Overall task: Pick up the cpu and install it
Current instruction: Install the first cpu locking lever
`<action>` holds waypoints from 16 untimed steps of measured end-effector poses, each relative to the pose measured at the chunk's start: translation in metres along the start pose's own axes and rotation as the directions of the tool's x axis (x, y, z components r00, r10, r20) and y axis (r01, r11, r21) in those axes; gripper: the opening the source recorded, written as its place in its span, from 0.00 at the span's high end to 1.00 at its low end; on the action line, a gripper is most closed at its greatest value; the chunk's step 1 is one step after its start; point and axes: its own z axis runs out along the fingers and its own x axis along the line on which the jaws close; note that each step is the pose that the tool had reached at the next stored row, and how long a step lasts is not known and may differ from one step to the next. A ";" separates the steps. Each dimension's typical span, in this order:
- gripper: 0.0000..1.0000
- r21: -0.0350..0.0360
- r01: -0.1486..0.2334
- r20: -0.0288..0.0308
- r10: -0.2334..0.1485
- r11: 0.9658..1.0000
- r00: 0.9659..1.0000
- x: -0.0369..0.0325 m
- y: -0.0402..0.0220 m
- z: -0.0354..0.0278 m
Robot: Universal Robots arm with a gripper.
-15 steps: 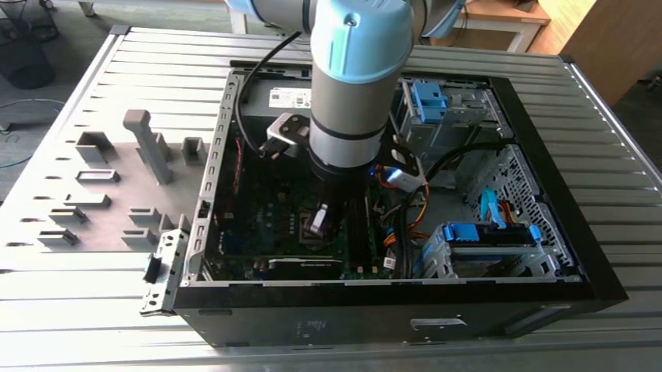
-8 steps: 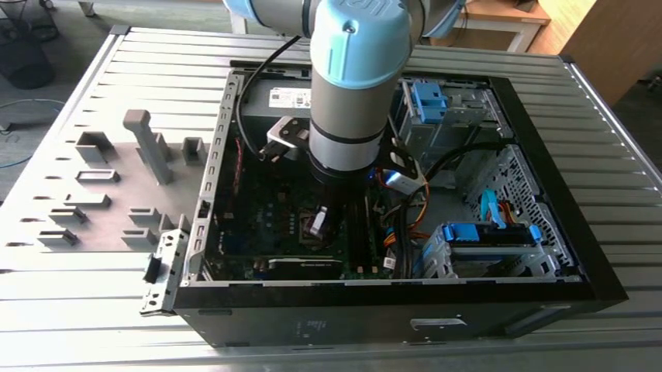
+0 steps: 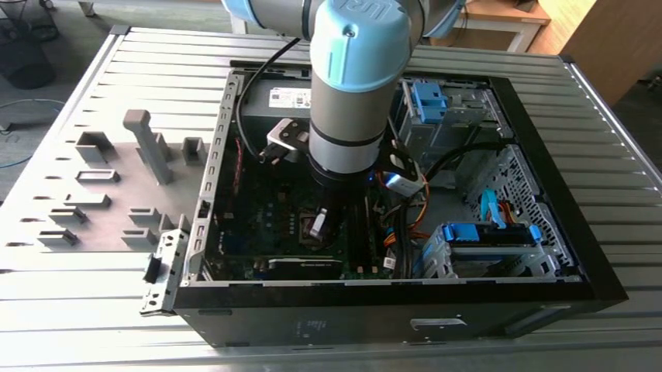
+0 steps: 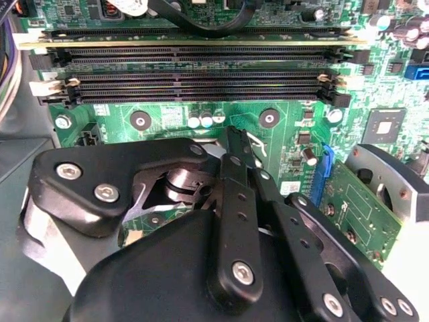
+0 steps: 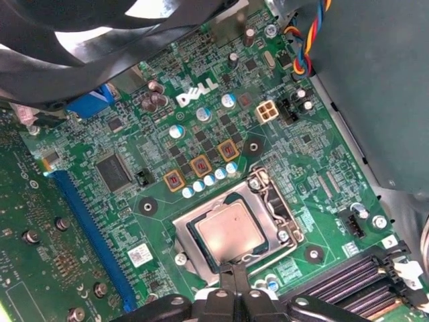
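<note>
The cpu [image 5: 230, 232] lies in the motherboard [image 5: 201, 134] socket: light, thin, rigid, fragile, best gripped by opposite edges. Pincer [image 5: 236, 282] at its edge; shut, holding nothing.

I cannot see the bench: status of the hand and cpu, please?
Hand low over motherboard. Cpu lying in socket, under fingertips. Nothing blocking.

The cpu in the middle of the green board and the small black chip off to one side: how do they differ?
In the first wrist view, the cpu has a pale, silvery metal top; the black chip is dark and matte. The cpu is clearly larger. The cpu sits inside a metal socket frame, while the black chip lies bare on the green board. Both are flat, roughly square, and lie level with the board.
</note>
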 end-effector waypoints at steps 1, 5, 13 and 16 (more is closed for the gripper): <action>0.89 0.000 0.000 0.000 0.000 1.000 1.000 0.0004 -0.0002 0.0000; 0.89 0.000 0.000 0.000 0.000 1.000 1.000 0.0014 -0.0009 0.0002; 0.89 0.000 0.000 0.000 0.000 1.000 1.000 0.0024 -0.0014 0.0004; 0.89 -0.012 0.000 0.011 0.000 1.000 1.000 0.0027 -0.0016 0.0003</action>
